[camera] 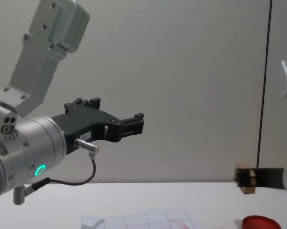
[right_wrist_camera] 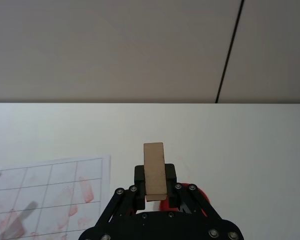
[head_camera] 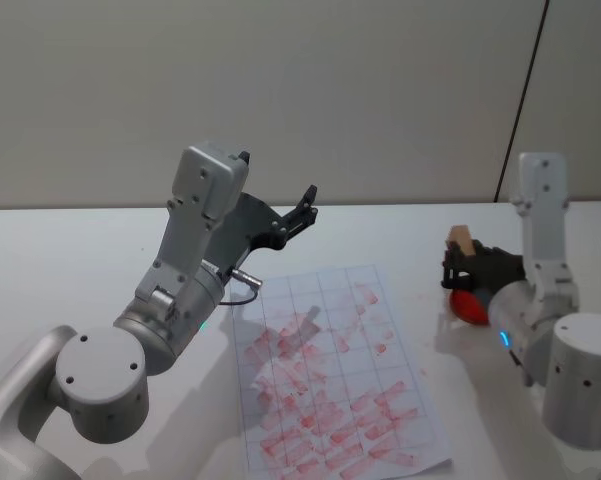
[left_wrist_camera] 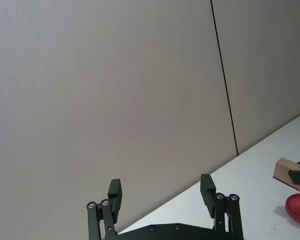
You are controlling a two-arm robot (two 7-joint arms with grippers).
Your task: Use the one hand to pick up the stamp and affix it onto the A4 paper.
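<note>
My right end effector (head_camera: 458, 264) is closed on the stamp (head_camera: 462, 239). Its two fingers pinch the wooden block at the middle, and in the right wrist view the tan wood sticks out past the fingertips. The stamp is to the right of the paper (head_camera: 330, 385) and over no part of it. In the chest view it hangs above the bench (head_camera: 60, 255), with the end effector reaching in level from the right.

Closest to me, the paper lies flat on the bench, a little skewed. Its grey grid is crowded with pinkish-red prints, thickest toward the near edge.

Farther out and to the right, the red pad (head_camera: 467, 306) sits on the bench under my right end effector. The stamp is held higher than the pad and does not touch it.

Past the paper's far left corner, my left end effector (left_wrist_camera: 160, 191) is raised off the bench. Its fingers are spread wide with nothing between them, and it points at the wall (head_camera: 360, 90).

The grey wall closes the view at the back. A thin dark seam (head_camera: 521, 100) runs down it on the right.
</note>
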